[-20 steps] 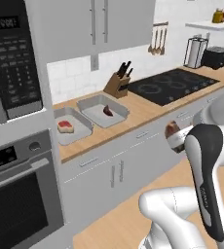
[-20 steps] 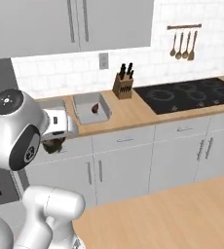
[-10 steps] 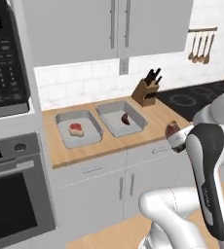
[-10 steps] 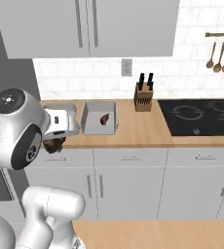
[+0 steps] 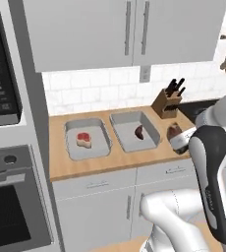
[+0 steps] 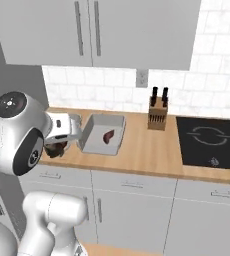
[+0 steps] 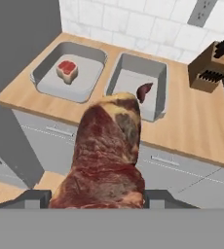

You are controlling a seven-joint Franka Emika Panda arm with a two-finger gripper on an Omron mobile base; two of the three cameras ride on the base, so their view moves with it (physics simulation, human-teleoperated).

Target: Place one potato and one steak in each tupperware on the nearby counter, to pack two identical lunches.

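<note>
Two light-grey tupperware trays sit side by side on the wooden counter (image 5: 85, 168). The left tupperware (image 5: 94, 148) (image 7: 87, 80) holds a red steak with a white edge (image 5: 84, 139) (image 7: 66, 69). In the right tupperware (image 5: 127, 140) (image 6: 98, 144) (image 7: 128, 82) lies a small dark red-brown piece (image 5: 139, 132) (image 6: 108, 136) (image 7: 144, 91); I cannot tell whether it is a potato. My gripper (image 5: 178, 139) (image 6: 57, 148) (image 7: 97, 197) hovers in front of the counter edge, shut on a large marbled red-brown steak (image 7: 109, 151) (image 5: 174, 131). It is short of the trays, right of the right one in the left base view.
A knife block (image 5: 168, 101) (image 6: 158, 112) (image 7: 214, 65) stands at the back, right of the trays. A black cooktop (image 6: 212, 142) lies further right. An oven (image 5: 12, 206) and microwave (image 5: 2, 83) fill the tall unit left of the counter. Upper cabinets (image 5: 125, 29) hang overhead.
The base has driven, so the whole scene has shifted: trays and knife block now sit further right in both base views. The gripper stays shut on the steak throughout.
</note>
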